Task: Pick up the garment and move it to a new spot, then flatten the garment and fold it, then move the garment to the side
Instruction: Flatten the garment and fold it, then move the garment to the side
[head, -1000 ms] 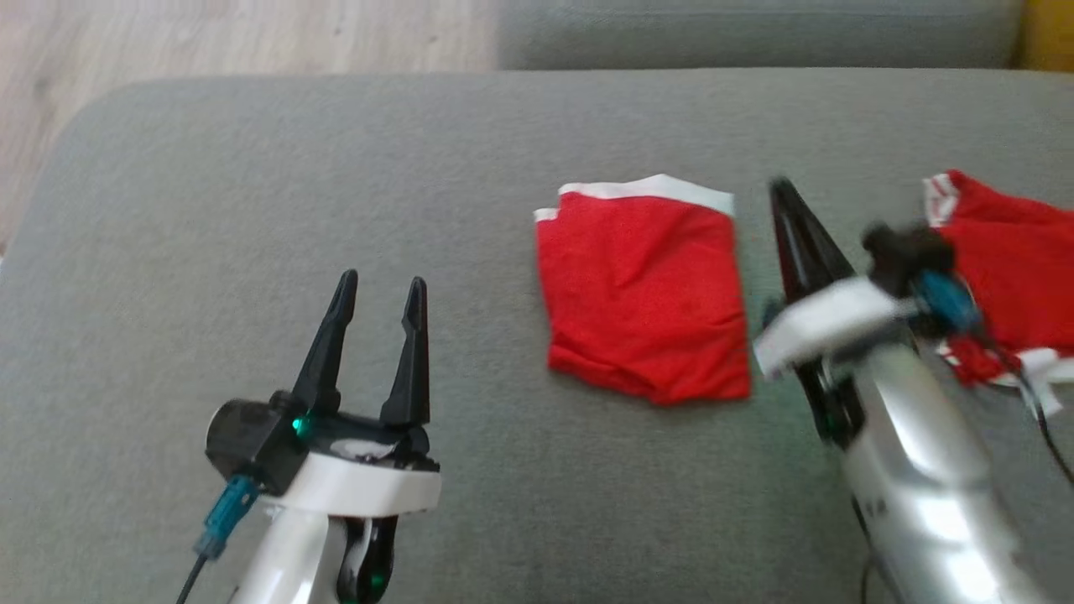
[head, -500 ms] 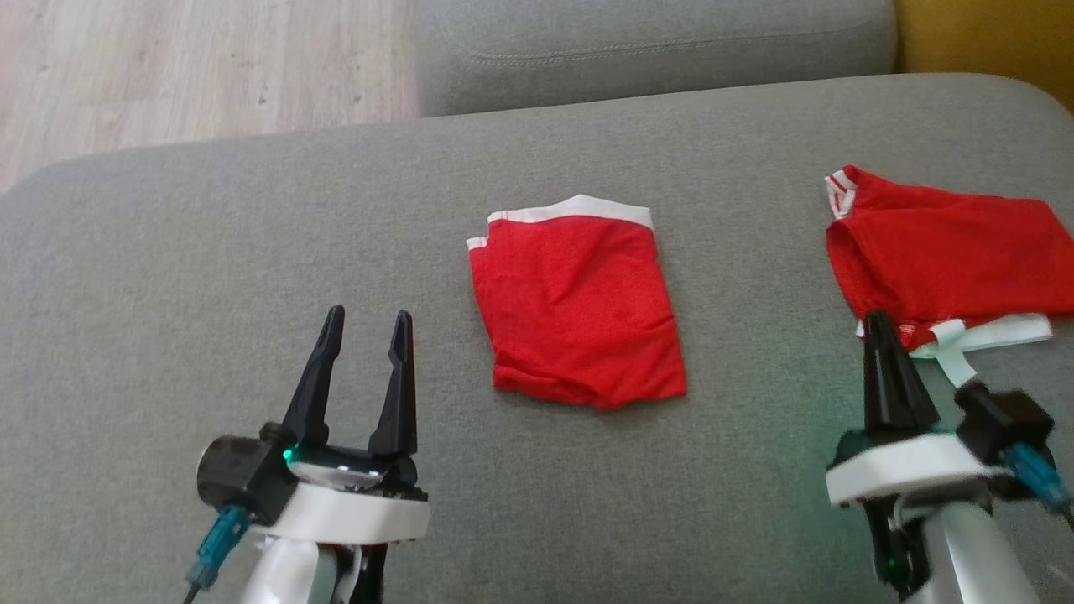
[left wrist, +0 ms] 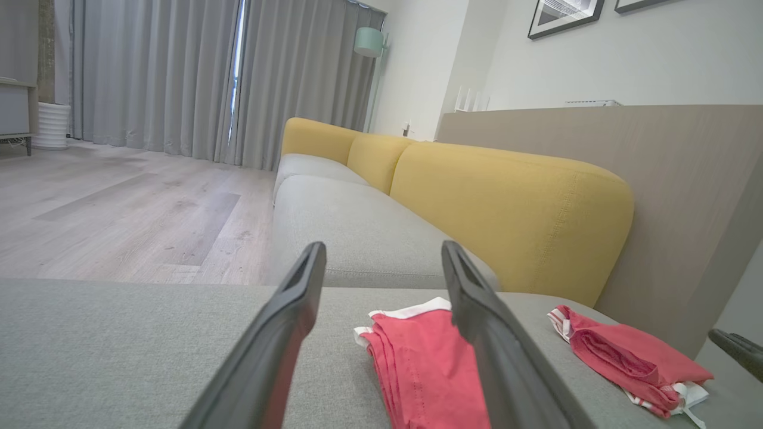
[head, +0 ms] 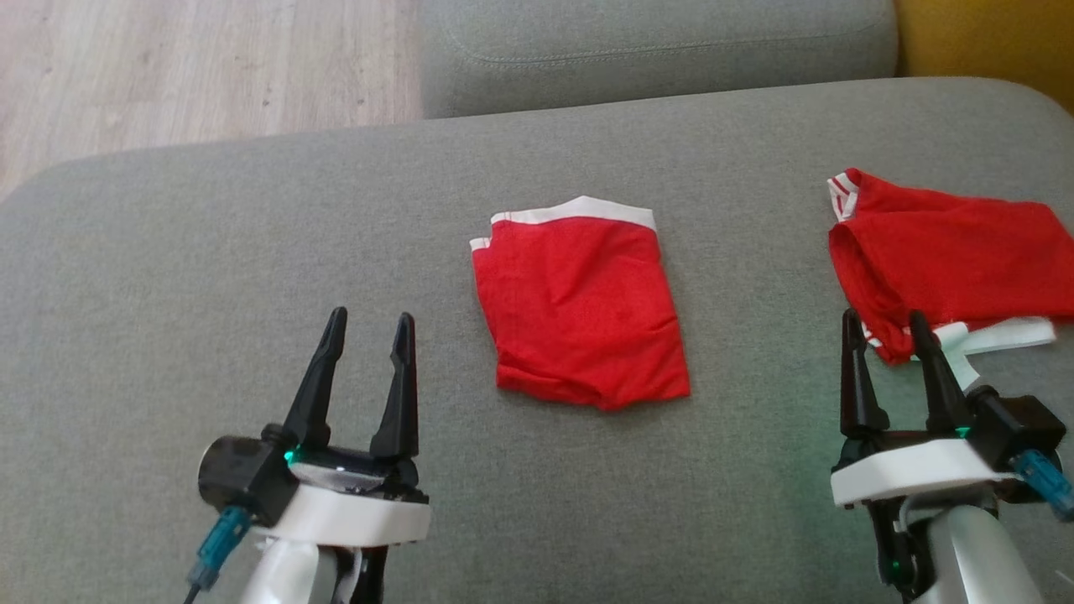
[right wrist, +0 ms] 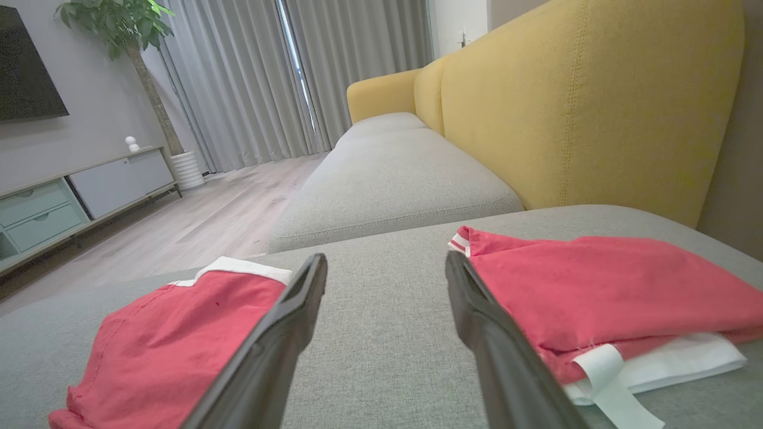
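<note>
While both jaws gape empty, red garment (head: 587, 310) lies between them; untouched, folded

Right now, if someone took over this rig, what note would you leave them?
Both open and empty: left gripper at the front left of the grey cushion, right gripper beside the near edge of the right red garment.
That garment lies folded at the cushion's right side. The middle red garment lies folded mid-cushion, and nothing touches it.
So far: both look folded, one set aside.
Left: probably moving the middle one aside, if it is part of the job.
</note>
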Robot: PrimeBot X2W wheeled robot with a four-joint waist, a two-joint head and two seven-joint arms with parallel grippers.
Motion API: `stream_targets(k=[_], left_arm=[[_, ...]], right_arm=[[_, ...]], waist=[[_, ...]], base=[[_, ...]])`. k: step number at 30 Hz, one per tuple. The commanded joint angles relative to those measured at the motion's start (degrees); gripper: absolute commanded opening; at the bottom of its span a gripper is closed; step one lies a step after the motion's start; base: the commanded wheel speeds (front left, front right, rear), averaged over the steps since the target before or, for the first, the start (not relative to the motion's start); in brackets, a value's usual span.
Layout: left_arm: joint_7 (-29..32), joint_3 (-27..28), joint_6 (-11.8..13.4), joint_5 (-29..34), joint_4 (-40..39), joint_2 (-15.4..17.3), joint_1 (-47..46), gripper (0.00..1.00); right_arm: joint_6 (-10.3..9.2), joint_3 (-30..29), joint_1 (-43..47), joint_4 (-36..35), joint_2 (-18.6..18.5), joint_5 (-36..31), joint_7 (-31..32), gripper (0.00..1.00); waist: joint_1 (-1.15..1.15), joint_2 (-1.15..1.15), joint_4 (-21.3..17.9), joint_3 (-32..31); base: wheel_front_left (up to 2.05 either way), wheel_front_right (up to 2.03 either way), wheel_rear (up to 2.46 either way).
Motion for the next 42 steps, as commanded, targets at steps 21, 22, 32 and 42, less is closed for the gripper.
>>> stream_targets(k=[21,22,32,42], left_arm=[[-0.3,-0.6,-0.2,-0.2,-1.7,0.1,-5.0,1.0],[-0.3,-0.6,-0.2,-0.2,-1.7,0.1,-5.1,1.0],[-0.3,-1.4,0.0,-0.7,-1.6,0.1,-5.4,1.0],[-0.3,-2.2,0.2,-1.1,-1.9,0.1,-6.2,1.0]], right_arm=[[-0.04,2.3,-9.8,7.6,-0.2,-3.2,3.6,1.0],[-0.04,2.3,-10.0,8.4,-0.2,-3.3,4.0,1.0],[-0.04,3.7,-12.9,15.3,-0.2,-2.2,6.0,1.0],[-0.04,10.2,-18.3,20.6,-0.2,1.4,7.6,1.0]], waist=[[0.0,0.0,8.2,5.9],[0.0,0.0,8.5,6.0],[0.0,0.0,10.6,6.5],[0.0,0.0,11.3,8.3]], base=[[0.0,0.0,0.0],[0.0,0.0,0.0],[0.0,0.0,0.0],[0.0,0.0,0.0]])
